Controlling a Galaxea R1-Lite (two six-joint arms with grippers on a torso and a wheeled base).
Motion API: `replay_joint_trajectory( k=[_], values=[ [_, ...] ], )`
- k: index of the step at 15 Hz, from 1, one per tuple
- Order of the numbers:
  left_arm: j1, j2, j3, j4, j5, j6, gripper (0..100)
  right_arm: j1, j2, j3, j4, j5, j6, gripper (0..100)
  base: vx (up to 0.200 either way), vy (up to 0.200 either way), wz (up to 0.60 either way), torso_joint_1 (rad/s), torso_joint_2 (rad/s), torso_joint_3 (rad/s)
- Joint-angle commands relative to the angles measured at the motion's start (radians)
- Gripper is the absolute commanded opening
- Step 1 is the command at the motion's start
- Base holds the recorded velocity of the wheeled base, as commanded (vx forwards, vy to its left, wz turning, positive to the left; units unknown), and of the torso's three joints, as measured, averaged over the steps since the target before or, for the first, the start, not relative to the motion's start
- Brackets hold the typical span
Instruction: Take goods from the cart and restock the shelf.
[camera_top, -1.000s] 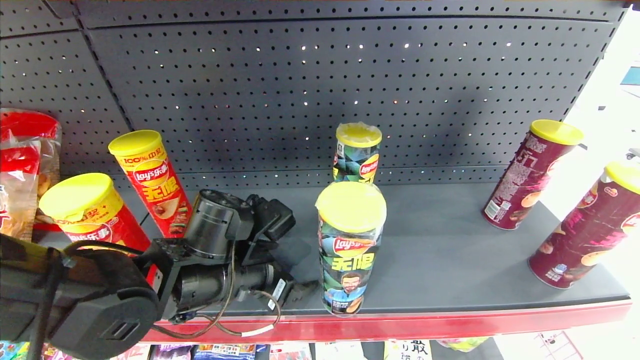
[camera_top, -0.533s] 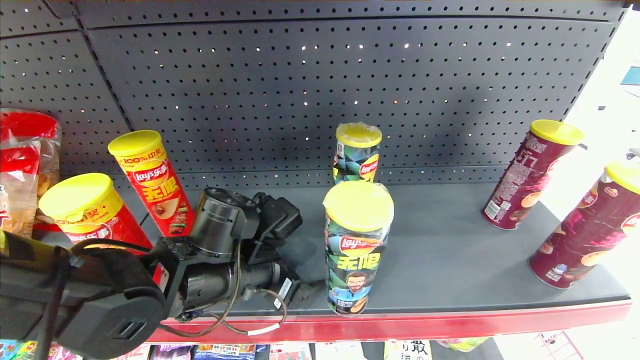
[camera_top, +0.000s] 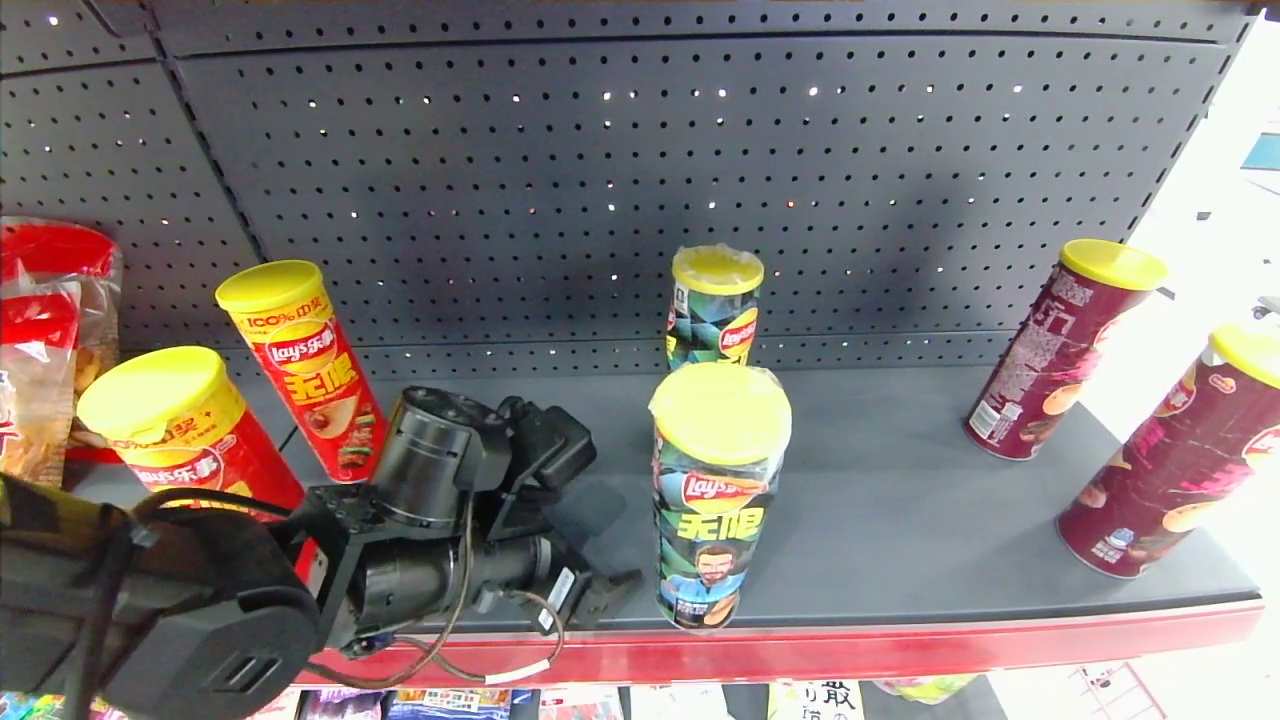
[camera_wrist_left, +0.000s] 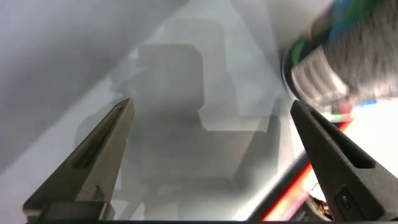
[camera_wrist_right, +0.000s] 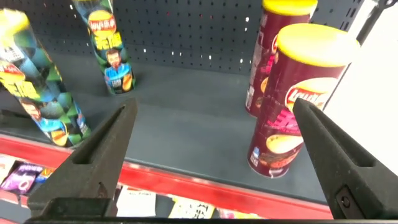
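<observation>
**A:** Starting with the head view, how's the restock going?

**B:** Partway, I'm guessing. The front green can (camera_top: 718, 490) is standing upright near the edge of the shelf (camera_top: 900, 520), with the back green can (camera_top: 714, 305) behind it. Red cans (camera_top: 300, 365) are sitting to the left and maroon cans (camera_top: 1065, 350) to the right. Big gaps are showing between them, so more goods are probably needing to go up. The left gripper (camera_top: 600, 585) is hovering just beside the front green can, apart from it.

**A:** Anything in the cans?

**B:** Yellow lids are covering all of them, so I can't tell. A snack bag (camera_top: 40, 340) is sitting far left.

**A:** Left wrist view?

**B:** The jaws are spreading wide and gripping nothing. The can's base is sitting just outside them.

**A:** Right wrist view?

**B:** The right gripper (camera_wrist_right: 214, 162) is gaping wide too, carrying nothing. It's hanging in front of the shelf, facing the green and maroon cans.
</observation>
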Motion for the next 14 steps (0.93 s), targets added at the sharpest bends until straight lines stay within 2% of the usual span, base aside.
replay_joint_trajectory(
  k=[1,4,5,7,9,10,11,12,13,14],
  values=[
    [0.000,-0.095,0.066,0.000,0.002,0.002,100,0.003,-0.007,0.023,0.001,0.004,0.001,100,0.000,0.000,0.00,0.000,0.00,0.000],
    [0.002,-0.299,0.147,0.011,0.018,-0.006,100,0.003,-0.033,0.087,0.001,0.007,0.001,100,0.000,0.000,0.00,0.000,0.00,0.000],
    [0.003,-0.423,0.190,0.055,0.047,-0.009,100,0.005,-0.077,0.138,0.004,0.018,-0.006,100,0.000,0.000,0.00,0.000,0.00,0.000],
    [0.002,-0.596,0.170,0.239,0.121,-0.009,100,0.001,-0.142,0.164,0.067,0.037,-0.001,100,0.000,0.000,0.00,0.000,0.00,0.000],
    [0.008,-0.823,0.162,0.451,0.220,-0.009,100,-0.002,-0.240,0.143,0.228,0.023,-0.003,100,0.000,0.000,0.00,0.000,0.00,0.000],
    [0.031,-0.961,0.164,0.570,0.274,-0.009,100,-0.020,-0.277,0.109,0.312,0.003,-0.003,100,0.000,0.000,0.00,0.000,0.00,0.000],
    [0.057,-1.041,0.164,0.644,0.286,-0.009,100,-0.038,-0.288,0.089,0.356,-0.009,-0.003,100,0.000,0.000,0.00,0.000,0.00,0.000],
    [0.135,-1.198,0.159,0.791,0.286,-0.016,100,-0.080,-0.300,0.054,0.421,-0.022,0.002,100,0.000,0.000,0.00,0.000,0.00,0.000],
    [0.220,-1.306,0.153,0.902,0.286,-0.056,100,-0.130,-0.309,0.043,0.450,-0.023,0.004,100,0.000,0.000,0.00,0.000,0.00,0.000],
    [0.329,-1.420,0.161,1.014,0.286,-0.159,100,-0.200,-0.327,0.054,0.468,-0.023,0.001,100,0.000,0.000,0.00,0.000,0.00,0.000]
  ],
)
